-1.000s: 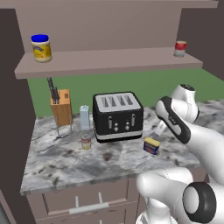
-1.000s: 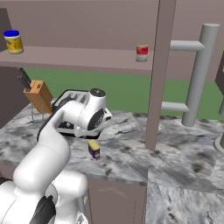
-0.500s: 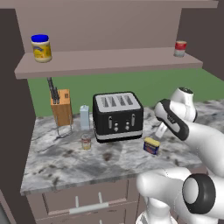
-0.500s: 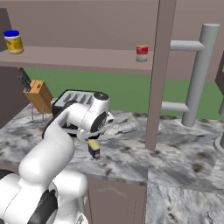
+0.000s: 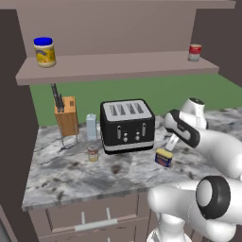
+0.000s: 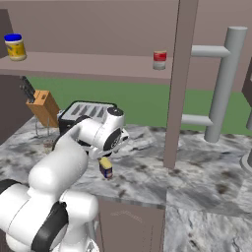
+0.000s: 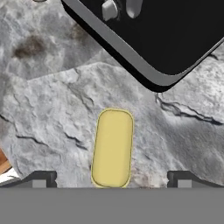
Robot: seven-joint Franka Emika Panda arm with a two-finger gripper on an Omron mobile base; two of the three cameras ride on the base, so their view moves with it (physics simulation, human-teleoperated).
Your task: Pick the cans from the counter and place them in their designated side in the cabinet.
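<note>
I'm on the first pick: my gripper (image 7: 112, 178) hangs right over the blue tin (image 7: 112, 147), jaws wide apart with the tin's yellow top between them, nothing held. The tin sits on the counter (image 5: 71, 175) just in front of the toaster (image 5: 126, 125). Next I'd judge a straight descent, then a close across its narrow sides. The round tin (image 5: 93, 153) waits left of the toaster
</note>
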